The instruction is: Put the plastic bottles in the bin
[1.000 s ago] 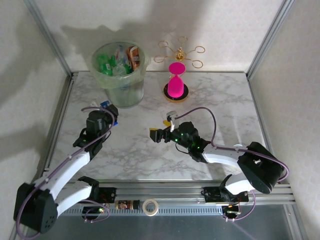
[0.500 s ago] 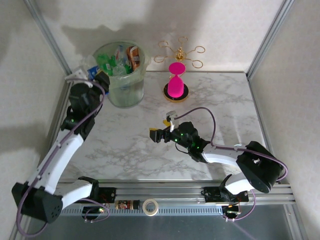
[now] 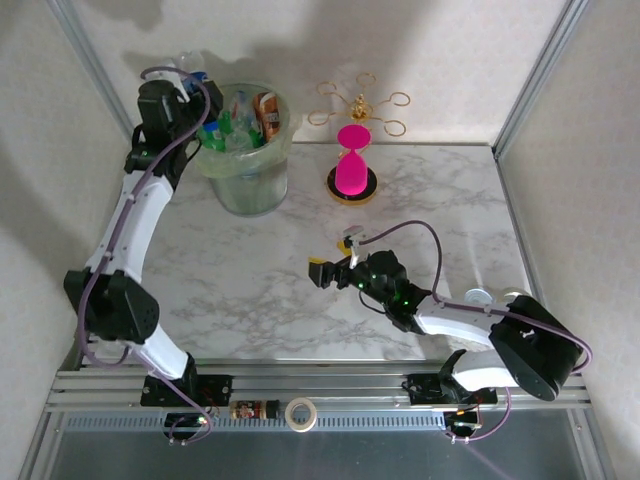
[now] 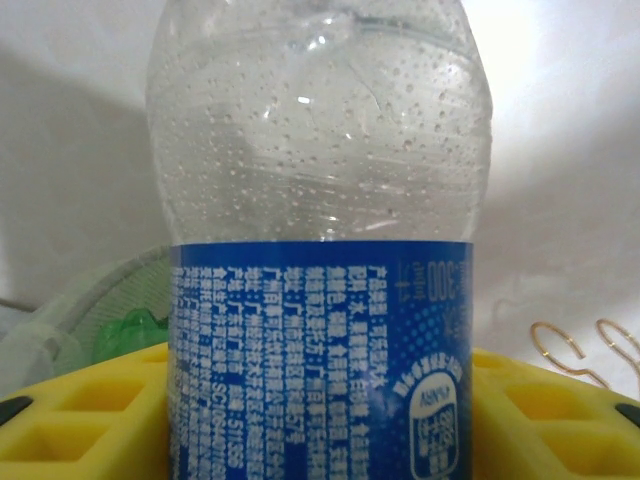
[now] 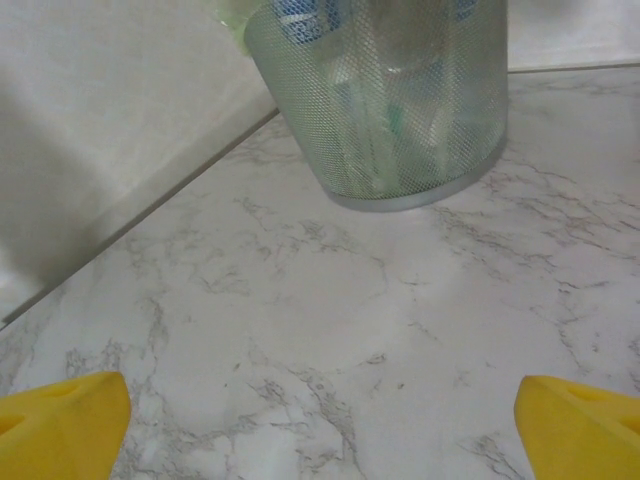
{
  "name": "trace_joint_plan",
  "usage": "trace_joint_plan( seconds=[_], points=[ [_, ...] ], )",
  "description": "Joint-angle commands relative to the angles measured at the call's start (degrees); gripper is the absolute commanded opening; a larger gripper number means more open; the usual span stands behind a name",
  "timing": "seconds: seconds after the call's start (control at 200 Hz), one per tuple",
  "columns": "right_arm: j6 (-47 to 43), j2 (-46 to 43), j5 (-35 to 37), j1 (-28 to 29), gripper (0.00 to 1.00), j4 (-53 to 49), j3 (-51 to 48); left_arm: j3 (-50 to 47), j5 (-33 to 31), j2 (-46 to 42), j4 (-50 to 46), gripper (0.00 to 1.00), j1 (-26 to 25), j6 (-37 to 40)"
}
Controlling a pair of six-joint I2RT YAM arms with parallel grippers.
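From above, the left gripper [image 3: 190,85] pinches a clear blue-labelled bottle [image 3: 188,64] just over the left rim of the bin [image 3: 245,180], which holds heaped green, clear and brown bottles [image 3: 238,122]. The right gripper [image 3: 322,270] hovers spread over the marble table [image 3: 250,280]. At the left wrist, yellow fingers [image 4: 90,410] squeeze the blue-labelled bottle [image 4: 320,300], with the bin's rim [image 4: 60,335] behind. At the right wrist, wide-apart fingertips [image 5: 60,420] face the bin [image 5: 400,140], with bottles dim inside.
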Motion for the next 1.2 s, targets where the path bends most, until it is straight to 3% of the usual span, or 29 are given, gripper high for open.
trace_joint_plan(
  seconds=[0.0, 0.376, 0.506, 0.686, 0.811, 0.901, 1.042, 1.192],
  points=[
    [-0.98, -2.35, 2.77, 0.44, 0.99, -1.12, -1.31, 5.27, 4.35, 4.32, -6.85, 0.43, 0.45, 1.5],
    [-1.5, -5.08, 5.06, 0.49, 0.99, -2.58, -2.78, 12.35, 3.57, 12.69, -12.48, 0.46, 0.63, 1.43],
    [-1.52, -5.76, 5.42, 0.49, 0.99, -2.67, -3.15, 12.58, 2.76, 12.71, -12.6, 0.6, 0.63, 1.2],
    [-2.1, -5.75, 5.94, 0.46, 0.99, -3.11, -2.73, 13.41, 1.3, 10.79, -12.84, 0.88, 0.63, 1.51],
    [-2.43, -5.35, 6.7, 0.49, 0.99, -3.62, -2.31, 13.55, -0.93, 8.34, -12.51, 0.99, 0.63, 1.96],
    [-2.79, -5.56, 9.44, 0.47, 0.99, -4.94, -1.88, 13.22, -1.73, 6.4, -12.25, 1.0, 0.63, 1.89],
    [-4.6, -5.51, 17.95, 0.37, 0.99, -8.18, -0.91, 8.84, -1.53, 1.62, -9.22, 1.0, 0.54, 0.37],
    [-5.75, -5.66, 26.75, -1.95, 0.99, -11.0, 0.27, -7.54, -3.82, -9.05, 0.96, 1.0, 0.46, -3.71]
  ],
)
